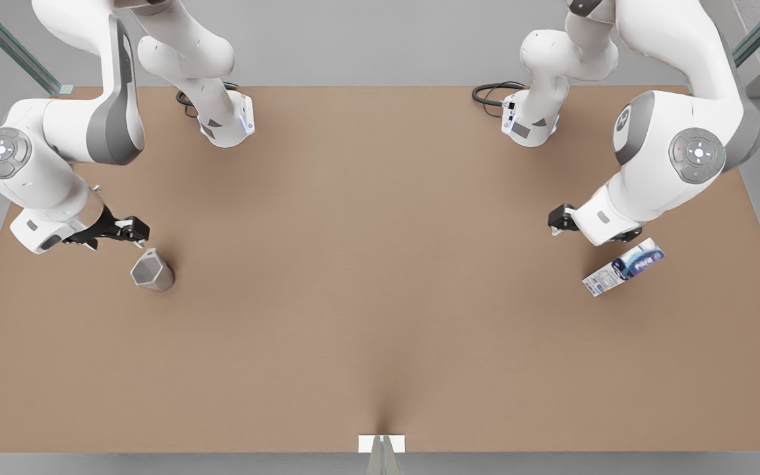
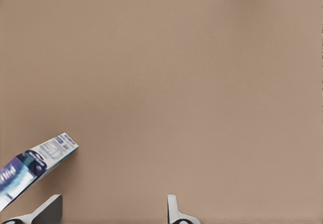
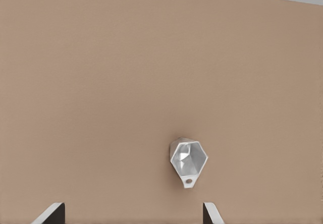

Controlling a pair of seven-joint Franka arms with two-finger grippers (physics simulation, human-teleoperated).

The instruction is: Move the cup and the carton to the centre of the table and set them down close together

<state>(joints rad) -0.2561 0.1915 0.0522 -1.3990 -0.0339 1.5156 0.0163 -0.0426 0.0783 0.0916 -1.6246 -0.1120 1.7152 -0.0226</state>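
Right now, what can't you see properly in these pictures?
- Carton: print too small to read in the front view; the left wrist view's edge cuts off one end.
- Cup: in the right wrist view its rim hides its base.
- Left gripper, open beside the carton: partly hidden behind its own wrist in the front view.
- Right gripper, open by the cup: the right wrist view's edge cuts off all but its fingertips.

Left claw (image 2: 113, 211), right claw (image 3: 133, 214) open

Grey floor (image 1: 367, 53) surrounds the scene, with glass-edged rails (image 1: 10, 49) at both far corners.
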